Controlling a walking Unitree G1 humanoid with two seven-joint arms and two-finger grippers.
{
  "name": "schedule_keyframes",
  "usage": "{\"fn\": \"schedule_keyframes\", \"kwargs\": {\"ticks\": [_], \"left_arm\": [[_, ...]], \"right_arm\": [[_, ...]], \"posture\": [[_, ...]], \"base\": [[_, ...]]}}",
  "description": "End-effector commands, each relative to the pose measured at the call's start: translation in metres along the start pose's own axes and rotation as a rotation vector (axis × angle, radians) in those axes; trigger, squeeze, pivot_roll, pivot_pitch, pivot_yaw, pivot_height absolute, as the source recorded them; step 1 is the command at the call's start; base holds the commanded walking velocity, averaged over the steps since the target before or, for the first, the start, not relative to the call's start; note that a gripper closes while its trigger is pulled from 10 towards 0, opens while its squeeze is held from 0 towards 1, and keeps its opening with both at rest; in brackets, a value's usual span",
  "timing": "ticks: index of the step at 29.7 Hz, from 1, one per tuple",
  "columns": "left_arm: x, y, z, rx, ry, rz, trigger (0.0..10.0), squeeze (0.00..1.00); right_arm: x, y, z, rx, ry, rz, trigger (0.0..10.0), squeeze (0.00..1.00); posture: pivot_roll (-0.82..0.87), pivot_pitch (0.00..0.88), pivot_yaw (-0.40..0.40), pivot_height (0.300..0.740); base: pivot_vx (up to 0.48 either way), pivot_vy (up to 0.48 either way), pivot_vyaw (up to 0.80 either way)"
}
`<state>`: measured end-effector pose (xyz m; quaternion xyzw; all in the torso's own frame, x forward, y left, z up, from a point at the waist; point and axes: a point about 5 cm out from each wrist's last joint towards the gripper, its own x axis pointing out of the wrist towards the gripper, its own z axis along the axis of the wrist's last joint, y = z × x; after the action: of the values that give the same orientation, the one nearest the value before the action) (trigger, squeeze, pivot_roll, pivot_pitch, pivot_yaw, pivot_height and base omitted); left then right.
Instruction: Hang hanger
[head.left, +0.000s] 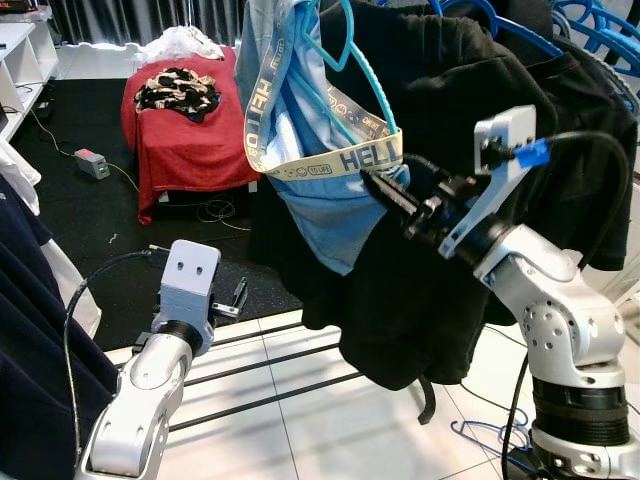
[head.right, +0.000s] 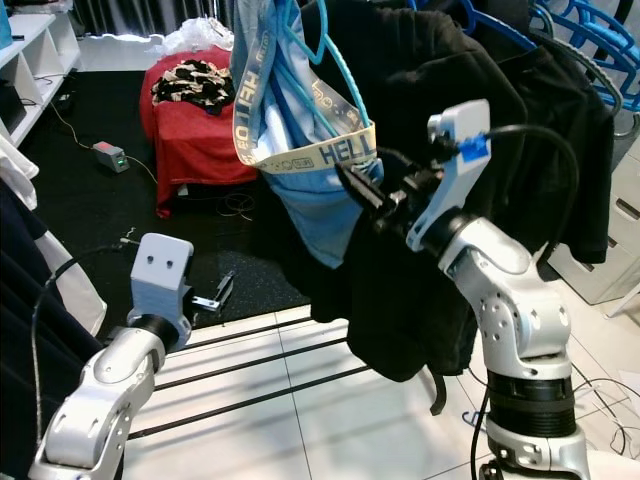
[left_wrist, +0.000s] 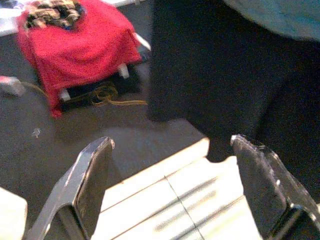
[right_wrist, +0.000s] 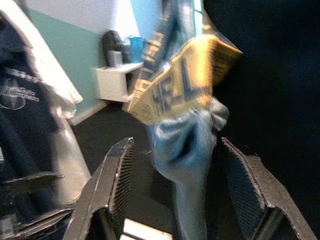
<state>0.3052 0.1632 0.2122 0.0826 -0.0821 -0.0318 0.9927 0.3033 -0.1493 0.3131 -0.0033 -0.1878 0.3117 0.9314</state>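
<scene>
Farther from the head camera than the right one, the left gripper (left_wrist: 170, 185) hangs low at seven o'clock over the tiled floor (head.left: 330, 420), fingers wide apart and empty. Up at two o'clock the right gripper (right_wrist: 192, 180) has its fingers spread around the blue garment (head.left: 330, 200) without closing on it (nothing gripped that I can see). That garment hangs on the blue hanger (head.left: 365, 70), already among the black clothes (head.left: 450, 150). The hanging seems nearly finished; next comes backing out cleanly. Its hook points to twelve, its long axis running from ten to four.
</scene>
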Motion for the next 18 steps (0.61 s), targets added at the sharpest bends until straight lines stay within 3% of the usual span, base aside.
{"fn": "schedule_keyframes", "kwargs": {"ticks": [1, 2, 3, 4, 6, 7, 9, 10, 12, 13, 16, 18], "left_arm": [[-0.002, -0.003, -0.003, -0.007, 0.007, -0.009, 10.0, 0.0], [-0.002, -0.003, -0.003, -0.008, 0.009, -0.014, 10.0, 0.0], [-0.002, -0.003, -0.003, -0.008, 0.009, -0.014, 10.0, 0.0], [-0.002, -0.004, -0.004, -0.008, 0.012, -0.025, 10.0, 0.0], [-0.002, -0.004, -0.004, -0.008, 0.012, -0.025, 10.0, 0.0], [-0.002, -0.006, -0.006, -0.007, 0.022, -0.046, 10.0, 0.0], [-0.002, -0.006, -0.006, -0.007, 0.022, -0.046, 10.0, 0.0], [-0.002, -0.01, -0.007, -0.005, 0.029, -0.073, 10.0, 0.0], [-0.001, -0.013, -0.01, -0.013, 0.041, -0.097, 10.0, 0.0], [-0.003, -0.016, -0.015, -0.045, 0.068, -0.107, 10.0, 0.0], [-0.006, -0.02, -0.022, -0.104, 0.108, -0.109, 10.0, 0.0], [-0.007, -0.02, -0.023, -0.108, 0.11, -0.109, 10.0, 0.0]], "right_arm": [[-0.002, 0.006, -0.006, -0.017, 0.026, -0.002, 10.0, 0.0], [-0.018, 0.017, -0.032, 0.013, 0.105, -0.026, 10.0, 0.0], [-0.018, 0.017, -0.032, 0.013, 0.105, -0.026, 10.0, 0.0], [-0.036, 0.035, -0.062, 0.044, 0.21, -0.03, 10.0, 0.0], [-0.036, 0.035, -0.062, 0.044, 0.21, -0.03, 10.0, 0.0], [-0.049, 0.053, -0.088, 0.073, 0.3, -0.041, 10.0, 0.0], [-0.049, 0.053, -0.088, 0.073, 0.3, -0.041, 10.0, 0.0], [-0.057, 0.063, -0.107, 0.078, 0.37, -0.086, 10.0, 0.0], [-0.058, 0.064, -0.12, 0.037, 0.419, -0.148, 10.0, 0.0], [-0.052, 0.053, -0.125, -0.012, 0.423, -0.24, 10.0, 0.0], [-0.04, 0.034, -0.12, -0.072, 0.369, -0.352, 10.0, 0.0], [-0.039, 0.033, -0.118, -0.076, 0.358, -0.355, 10.0, 0.0]], "posture": [[-0.09, 0.2, -0.055, 0.74], [-0.1, 0.206, -0.053, 0.74], [-0.1, 0.206, -0.053, 0.74], [-0.11, 0.215, -0.048, 0.74], [-0.11, 0.215, -0.048, 0.74], [-0.12, 0.216, -0.042, 0.74], [-0.12, 0.216, -0.042, 0.74], [-0.12, 0.214, -0.039, 0.74], [-0.12, 0.208, -0.032, 0.74], [-0.12, 0.194, -0.025, 0.74], [-0.11, 0.19, -0.028, 0.74], [-0.11, 0.19, -0.028, 0.74]], "base": [[0.0, 0.0, 0.0], [0.0, 0.0, 0.0], [0.0, 0.0, 0.0], [0.0, 0.0, 0.0], [0.0, 0.0, 0.0], [0.0, 0.0, 0.0], [0.0, 0.0, 0.0], [0.0, 0.0, 0.0], [0.0, 0.0, 0.0], [0.0, 0.0, 0.0], [0.0, 0.0, 0.0], [0.0, 0.0, 0.0]]}}
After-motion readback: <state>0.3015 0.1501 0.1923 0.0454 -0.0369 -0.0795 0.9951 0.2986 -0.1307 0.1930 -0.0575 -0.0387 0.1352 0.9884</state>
